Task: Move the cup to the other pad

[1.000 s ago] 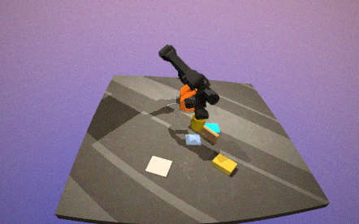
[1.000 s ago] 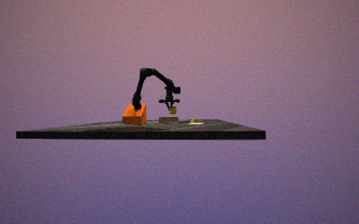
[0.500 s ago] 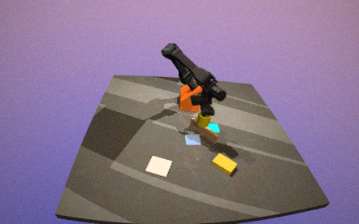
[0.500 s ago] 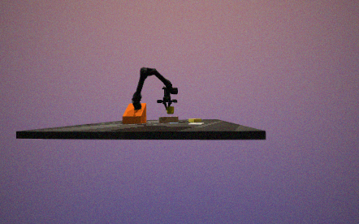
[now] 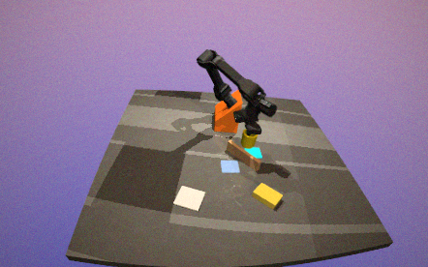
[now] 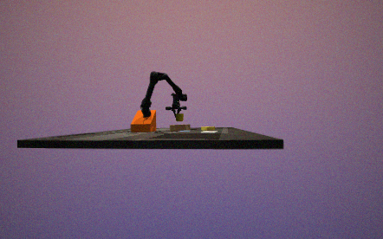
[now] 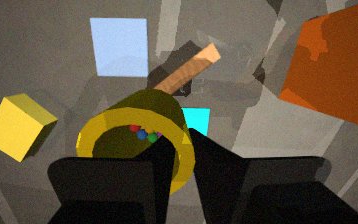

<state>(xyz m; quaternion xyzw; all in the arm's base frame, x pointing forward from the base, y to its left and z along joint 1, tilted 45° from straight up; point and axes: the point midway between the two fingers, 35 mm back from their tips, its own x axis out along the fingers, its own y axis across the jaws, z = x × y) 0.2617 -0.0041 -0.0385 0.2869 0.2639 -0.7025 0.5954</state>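
Observation:
The yellow cup (image 5: 249,140) (image 6: 179,117) (image 7: 151,100) hangs in the air, roughly upright. My gripper (image 5: 252,133) (image 6: 177,114) (image 7: 181,132) is shut on the cup's wall, one finger inside the rim and one outside. Several coloured marbles (image 7: 142,134) lie inside the cup in the wrist view. The cyan pad (image 5: 254,153) (image 7: 198,120) is below the cup, partly hidden by the cup and a finger in the wrist view. The light blue pad (image 5: 229,166) (image 7: 120,47) lies bare on the other side of the brown barrier.
The brown barrier (image 5: 243,155) (image 6: 179,127) (image 7: 190,71) stands between the two pads. A yellow block (image 5: 267,195) (image 6: 208,128) (image 7: 15,127) and a white square (image 5: 190,198) lie farther from the orange base (image 5: 225,120) (image 6: 143,123) (image 7: 335,65).

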